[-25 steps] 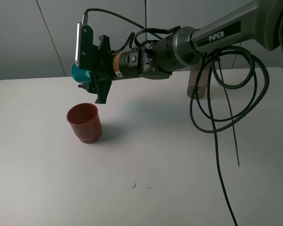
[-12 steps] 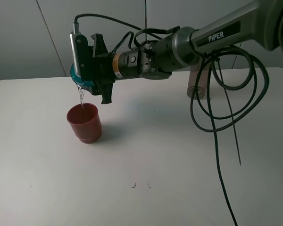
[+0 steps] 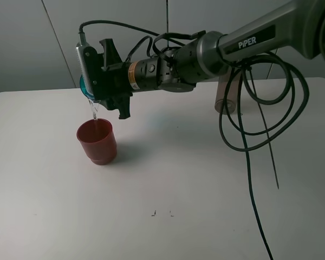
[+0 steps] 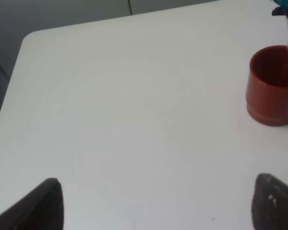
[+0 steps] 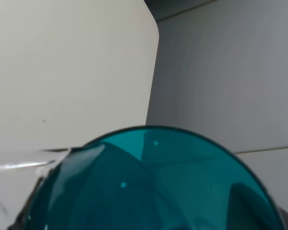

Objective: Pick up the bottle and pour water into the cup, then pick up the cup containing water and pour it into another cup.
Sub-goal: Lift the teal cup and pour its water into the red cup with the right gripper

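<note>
**A:** How far along was it?

**B:** Well into the second pour. Over the white surface point(image 3: 206, 206), the right arm point(image 3: 206, 54) reached from the upper right of the high view across to the upper left.

**A:** And the bottle?

**B:** The bottle point(image 3: 226, 95) stood upright at the upper right, partly behind the arm, apart from both claws. I judged the first pour finished, since water was coming out of the teal cup.

**A:** Where were the cups?

**B:** The red cup point(image 3: 97, 142) stood upright on the surface, left of centre. The teal cup point(image 3: 84, 85) was in the air just above it, tipped over and clamped in the right claw point(image 3: 96, 86). Its teal wall filled the lower half of the right wrist view.

**A:** Was the water landing?

**B:** Yes, a thin stream point(image 3: 93, 110) fell from the rim into the red cup's mouth.

**A:** And the left claw?

**B:** The left claw point(image 4: 156, 203) hung wide apart and empty. Its tips showed in the lower corners of its own view, well apart from the red cup.

**A:** What was left?

**B:** By my reckoning, only emptying the teal cup, righting it and setting it down.
</note>
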